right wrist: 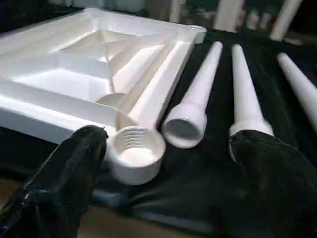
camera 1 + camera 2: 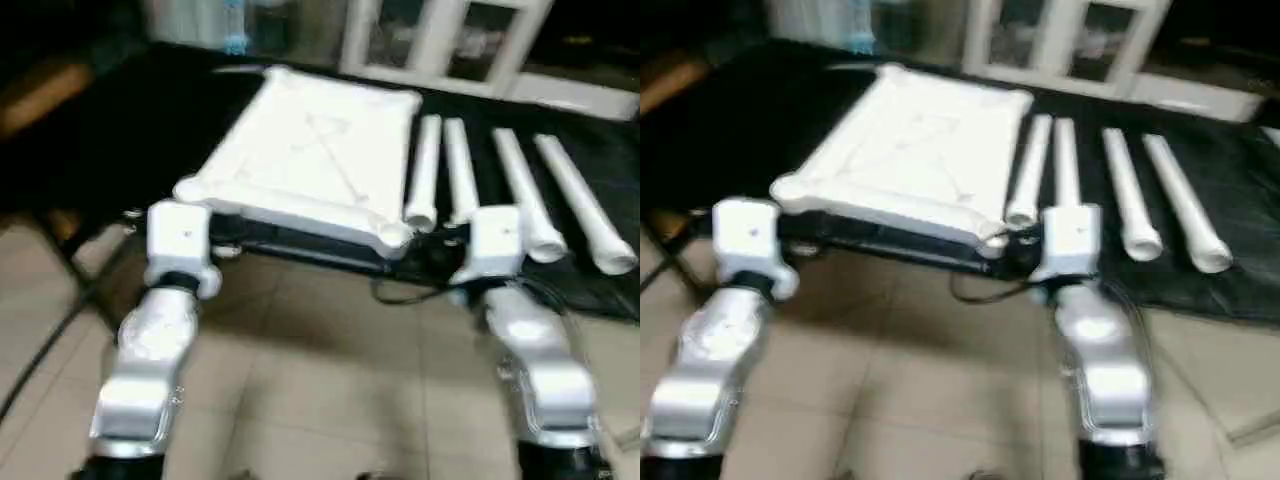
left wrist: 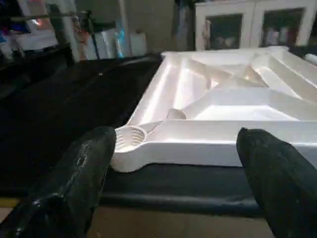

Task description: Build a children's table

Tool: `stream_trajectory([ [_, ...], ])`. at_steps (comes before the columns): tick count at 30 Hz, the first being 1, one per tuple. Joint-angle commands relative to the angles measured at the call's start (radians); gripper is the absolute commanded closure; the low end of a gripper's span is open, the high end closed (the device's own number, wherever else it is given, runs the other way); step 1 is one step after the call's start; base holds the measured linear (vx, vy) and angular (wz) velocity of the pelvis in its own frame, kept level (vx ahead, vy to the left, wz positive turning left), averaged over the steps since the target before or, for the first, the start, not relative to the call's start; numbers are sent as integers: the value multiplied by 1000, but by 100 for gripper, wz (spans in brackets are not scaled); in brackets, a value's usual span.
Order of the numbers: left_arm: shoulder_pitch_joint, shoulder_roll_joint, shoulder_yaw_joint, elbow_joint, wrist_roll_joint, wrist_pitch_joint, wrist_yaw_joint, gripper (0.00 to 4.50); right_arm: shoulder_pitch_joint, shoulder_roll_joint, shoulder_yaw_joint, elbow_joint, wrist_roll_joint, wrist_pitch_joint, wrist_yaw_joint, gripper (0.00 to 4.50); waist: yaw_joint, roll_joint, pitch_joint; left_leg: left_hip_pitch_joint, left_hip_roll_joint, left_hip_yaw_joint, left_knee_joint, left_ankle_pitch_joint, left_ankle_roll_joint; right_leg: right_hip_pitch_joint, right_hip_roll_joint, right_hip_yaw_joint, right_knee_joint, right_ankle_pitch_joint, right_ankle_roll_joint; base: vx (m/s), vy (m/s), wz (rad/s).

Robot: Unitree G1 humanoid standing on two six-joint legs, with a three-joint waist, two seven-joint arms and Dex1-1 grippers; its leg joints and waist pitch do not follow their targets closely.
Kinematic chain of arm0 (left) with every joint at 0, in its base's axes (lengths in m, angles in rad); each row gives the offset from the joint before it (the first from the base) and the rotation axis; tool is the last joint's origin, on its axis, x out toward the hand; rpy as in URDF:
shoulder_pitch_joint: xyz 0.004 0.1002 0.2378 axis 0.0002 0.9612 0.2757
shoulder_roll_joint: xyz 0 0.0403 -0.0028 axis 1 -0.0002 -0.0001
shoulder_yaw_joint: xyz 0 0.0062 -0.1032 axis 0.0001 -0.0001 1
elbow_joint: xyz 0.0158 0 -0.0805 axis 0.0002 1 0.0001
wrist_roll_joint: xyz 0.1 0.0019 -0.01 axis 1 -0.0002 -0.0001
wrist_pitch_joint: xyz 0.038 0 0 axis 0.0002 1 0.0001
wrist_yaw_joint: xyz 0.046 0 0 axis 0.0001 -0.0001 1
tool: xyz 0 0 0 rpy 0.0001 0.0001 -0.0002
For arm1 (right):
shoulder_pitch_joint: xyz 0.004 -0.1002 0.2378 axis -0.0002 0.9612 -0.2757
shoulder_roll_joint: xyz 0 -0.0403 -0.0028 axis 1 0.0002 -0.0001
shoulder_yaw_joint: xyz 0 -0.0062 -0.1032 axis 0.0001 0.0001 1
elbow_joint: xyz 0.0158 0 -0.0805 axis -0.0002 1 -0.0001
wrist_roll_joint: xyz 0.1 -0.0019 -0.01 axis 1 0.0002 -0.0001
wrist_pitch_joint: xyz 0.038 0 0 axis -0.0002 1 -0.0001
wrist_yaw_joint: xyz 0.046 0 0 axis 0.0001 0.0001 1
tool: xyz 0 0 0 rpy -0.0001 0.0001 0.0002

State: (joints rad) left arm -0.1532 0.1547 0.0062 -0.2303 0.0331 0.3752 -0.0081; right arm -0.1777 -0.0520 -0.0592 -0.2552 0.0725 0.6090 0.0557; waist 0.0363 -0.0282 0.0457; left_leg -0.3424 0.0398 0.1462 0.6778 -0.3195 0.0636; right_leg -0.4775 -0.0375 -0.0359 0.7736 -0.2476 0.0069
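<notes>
The children's table lies in parts on the black work table. Its white tabletop (image 2: 310,150) rests underside up, the X ribs showing, with its near edge at the table's front. Several white tapered legs (image 2: 460,170) lie side by side to its right, wide ends toward me. My left gripper (image 3: 176,144) is open just short of the tabletop's near left corner socket (image 3: 130,139). My right gripper (image 1: 171,139) is open too, facing the near right corner socket (image 1: 136,148) and the closest leg's wide end (image 1: 184,126). Neither gripper holds anything.
The black-covered work table (image 2: 120,130) stretches across the view, its front edge just past my wrists. Tiled floor (image 2: 320,360) lies below my forearms, with a dark cable (image 2: 50,340) on the left. A white cabinet (image 2: 440,40) stands behind the table.
</notes>
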Motion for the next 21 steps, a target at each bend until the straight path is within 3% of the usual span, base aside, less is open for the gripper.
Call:
stream_trajectory([
  [1, -15, -8, -30, -9, 1, 11, -23, 11, -7, -1, -50, -24, 31, 19, -15, 0, -12, 38, -71, 58, 115, -90, -125, 846, -226, 28, 18, -55, -57, 69, -47, -48, 296, 1],
  [2, -15, -11, -34, -5, 7, 4, -18, 11, -9, 1, -50, -28, 39, 24, -14, 0, -14, 39, -67, 57, 86, -56, -147, 906, -444, 60, 30, -68, -83, 124, -77, -48, 296, 1],
  [3, -14, -14, -38, -4, 12, 0, -12, 11, -9, 0, -49, -32, 43, 28, -12, 0, -49, 5, -59, 93, 72, -64, -156, 960, -809, 124, -12, -58, -155, 260, -189, -15, 229, 4],
  [4, -12, -21, -39, -5, 9, 1, -8, 11, -8, -5, -43, -37, 40, 36, -11, 0, 2, -31, -59, 15, 234, -155, 99, 603, -813, 198, -343, 113, -166, 401, -408, 9, 90, 4],
  [5, -11, -21, -39, -5, 10, -1, -7, 11, -8, -5, -43, -38, 40, 38, -10, 0, 11, -35, -52, -35, 271, -223, 134, 391, -552, 222, -368, 127, -156, 471, -439, 9, 125, 9],
  [6, 7, -37, -24, -10, -5, 8, 13, 11, -10, -14, -29, -41, 3, 25, -21, 0, -7, 12, -23, -30, 282, -274, 99, 220, -304, 196, -296, -30, -186, 347, -470, -38, -137, -20],
  [7, 10, -37, -22, -11, -8, 10, 13, 11, -10, -15, -27, -40, -4, 14, -25, 0, -65, 64, 3, -29, 249, -257, -118, 190, -327, 156, -30, -175, -67, 10, -266, -127, -145, -18],
  [8, 26, -39, -13, -17, -14, 11, 13, 11, -11, -23, -20, -33, -35, -46, -39, 0, -75, 88, -12, -45, 278, -293, -177, 286, -330, 137, -16, -115, 15, -56, -178, -127, -181, -23],
  [9, 37, -36, -12, -23, -9, 2, 9, 11, -12, -27, -20, -30, -44, -85, -43, 0, -40, 83, -15, -59, 295, -223, -159, 37, -367, 103, -54, -48, 9, -91, -58, -158, 23, 29],
  [10, 37, -36, -12, -23, -9, 2, 9, 11, -12, -27, -20, -30, -44, -85, -43, 0, -55, 89, -11, -65, 228, -199, -174, -326, -330, 126, -44, -36, -28, -99, -9, -163, 10, 31],
  [11, 62, -23, -16, -33, 1, -26, -5, 11, -23, -30, -31, -31, -40, -76, -48, 0, -56, 56, -19, -54, 177, -169, -150, -556, -288, 131, -68, -18, -91, -140, -17, -163, 10, 31],
  [12, 69, -21, -16, -36, -4, -32, -13, 11, -26, -32, -34, -31, -41, -72, -52, 0, -57, 40, -28, -55, 155, -157, -129, -540, -276, 140, -94, -1, -128, -202, -35, -173, -60, -7],
  [13, 78, -18, -15, -40, -14, -39, -26, 11, -31, -34, -39, -29, -43, -67, -58, 0, -35, 17, -15, -60, 134, -118, -104, -421, -250, 118, -142, 15, -217, -530, -48, -80, -39, -11],
  [14, 83, -20, -13, -44, -21, -50, -30, 11, -36, -31, -51, -28, -22, -56, -50, 0, -31, 5, -8, -47, 132, -106, -91, -372, -227, 104, -155, 20, -249, -683, -44, -171, -80, -9],
  [15, 82, -16, -15, -45, -3, -50, -19, 11, -38, -33, -58, -26, 13, -45, -21, 0, -25, -27, -21, -14, 122, -75, -48, -208, -174, 92, -166, 16, -292, -854, -28, -157, -90, 4],
  [16, 82, -16, -16, -45, -2, -50, -18, 11, -38, -34, -58, -26, 15, -45, -19, 0, -15, -22, -21, -23, 137, -64, -80, -69, -140, 111, -162, 16, -292, -773, -50, -163, -122, 1],
  [17, 77, -15, -14, -44, 10, -36, -9, 11, -38, -46, -51, -23, 17, -44, -4, 0, -11, -11, -28, -45, 158, -56, -131, 23, -139, 139, -127, 3, -264, -547, -73, -73, -81, 0],
  [18, 76, -16, -11, -43, 9, -33, -7, 11, -38, -48, -48, -22, 15, -44, -3, 0, -11, -13, -31, -46, 165, -52, -145, 40, -140, 144, -115, -1, -256, -442, -76, 0, 0, 0],
  [19, 70, -17, -8, -37, 12, -14, -1, 11, -38, -53, -42, -19, 18, -37, 10, 0, -9, -1, -30, -42, 168, -42, -160, -22, -149, 141, -104, -4, -251, -356, -79, -89, -20, -8],
  [20, 62, -15, -7, -26, 19, -14, 6, 11, -36, -60, -30, -12, 9, -39, 16, 0, -14, 1, -18, -37, 171, -38, -172, -199, -175, 126, -104, -9, -260, -462, -66, -89, -20, -8],
  [21, 52, -6, -18, -8, 36, -4, 9, 11, -35, -63, -18, 1, 7, -48, 31, 0, -17, 2, -13, -32, 169, -36, -168, -292, -194, 114, -108, -11, -270, -547, -49, -84, -4, -8],
])
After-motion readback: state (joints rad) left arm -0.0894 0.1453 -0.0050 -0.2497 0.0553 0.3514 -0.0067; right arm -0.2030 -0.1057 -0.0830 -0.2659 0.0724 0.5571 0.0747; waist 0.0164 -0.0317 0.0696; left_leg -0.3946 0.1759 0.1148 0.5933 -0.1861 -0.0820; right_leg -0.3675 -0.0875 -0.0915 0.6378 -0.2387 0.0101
